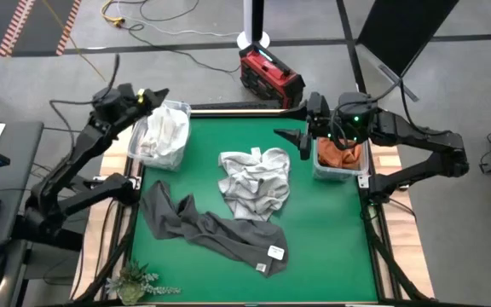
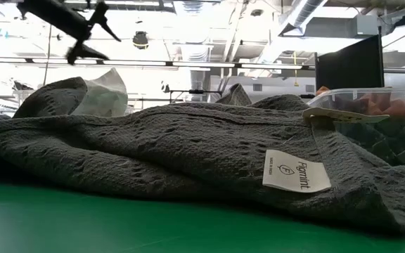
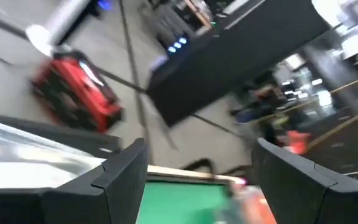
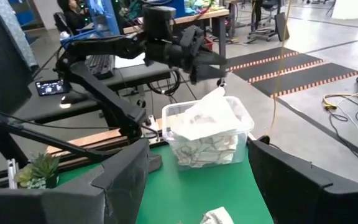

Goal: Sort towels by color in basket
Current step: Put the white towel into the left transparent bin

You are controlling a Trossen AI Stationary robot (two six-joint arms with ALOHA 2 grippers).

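Above the far left corner of the green table, the left claw hangs released, fingers spread, over a clear bin heaped with white towels. Opposite, the right arm folds back on itself, its claw also released, beside a bin holding the rust orange towel. Between them on the table lie a light grey towel and a dark grey towel, touching.
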